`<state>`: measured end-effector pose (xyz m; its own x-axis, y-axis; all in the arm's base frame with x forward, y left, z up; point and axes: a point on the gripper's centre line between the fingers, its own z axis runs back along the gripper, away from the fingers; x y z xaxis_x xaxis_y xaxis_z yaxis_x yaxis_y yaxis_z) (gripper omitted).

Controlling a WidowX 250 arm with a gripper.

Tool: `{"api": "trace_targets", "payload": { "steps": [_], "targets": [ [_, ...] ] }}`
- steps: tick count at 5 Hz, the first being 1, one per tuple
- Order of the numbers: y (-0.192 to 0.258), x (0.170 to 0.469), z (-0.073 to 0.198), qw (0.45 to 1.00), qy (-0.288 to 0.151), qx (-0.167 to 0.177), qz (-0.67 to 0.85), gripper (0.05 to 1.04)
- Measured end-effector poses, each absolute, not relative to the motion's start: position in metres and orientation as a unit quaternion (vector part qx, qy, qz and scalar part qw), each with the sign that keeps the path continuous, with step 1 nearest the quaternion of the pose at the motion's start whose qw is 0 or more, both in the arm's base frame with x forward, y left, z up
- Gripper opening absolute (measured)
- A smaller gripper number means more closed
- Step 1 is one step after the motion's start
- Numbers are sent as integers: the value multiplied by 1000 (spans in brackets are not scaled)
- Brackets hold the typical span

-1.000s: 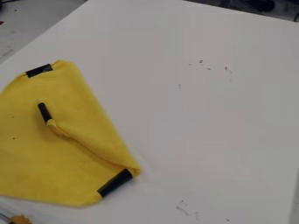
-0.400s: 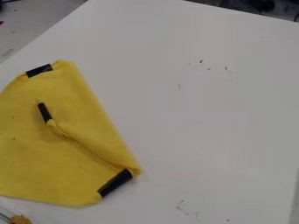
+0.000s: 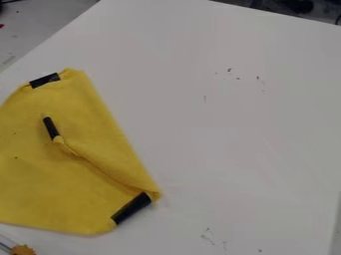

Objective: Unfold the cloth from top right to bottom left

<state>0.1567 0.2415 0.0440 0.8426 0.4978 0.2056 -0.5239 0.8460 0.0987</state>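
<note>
The yellow cloth [image 3: 57,174] lies at the left of the camera view, its left part cut off by the view's edge. Its right side is folded over toward the middle, and the folded flap [image 3: 100,134] ends in a black-taped corner [image 3: 51,128] resting on the cloth. Black tape [image 3: 45,80] marks the top corner, and another black strip [image 3: 131,208] marks the lower right corner, beside the fold's lower end.
The white table [image 3: 233,139] carries small dark marks at upper right and bottom. An orange-brown object [image 3: 23,249] with a thin grey part sits at the bottom left corner. Dark items [image 3: 293,6] lie beyond the table's top right edge.
</note>
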Motion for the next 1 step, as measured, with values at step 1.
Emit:
{"api": "trace_targets", "payload": {
  "steps": [1],
  "targets": [
    [242, 157, 44, 957, -87, 76, 266, 999]
  ]
}}
